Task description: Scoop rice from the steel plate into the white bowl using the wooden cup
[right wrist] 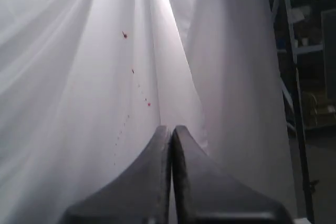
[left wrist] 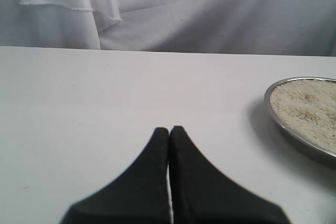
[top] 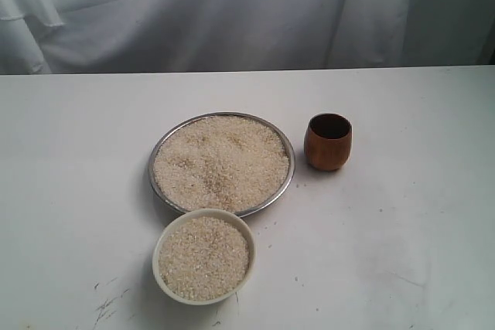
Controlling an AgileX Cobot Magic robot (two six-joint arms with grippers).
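Note:
The steel plate [top: 288, 180] sits mid-table, heaped with rice [top: 220, 161]. In front of it stands the white bowl [top: 160, 243], also full of rice. The wooden cup [top: 328, 142] stands upright and empty just right of the plate. Neither arm shows in the exterior view. My left gripper [left wrist: 169, 129] is shut with nothing in it, well above bare table, and the steel plate [left wrist: 273, 109] with its rice [left wrist: 310, 106] lies off to one side of it. My right gripper [right wrist: 171, 129] is shut and empty, facing the white curtain; none of the task's objects appear in its view.
A white curtain [top: 232, 13] hangs behind the table's far edge. The white tabletop [top: 410, 253] has scuff marks near the front left. A dark shelving rack [right wrist: 310, 51] shows past the curtain in the right wrist view.

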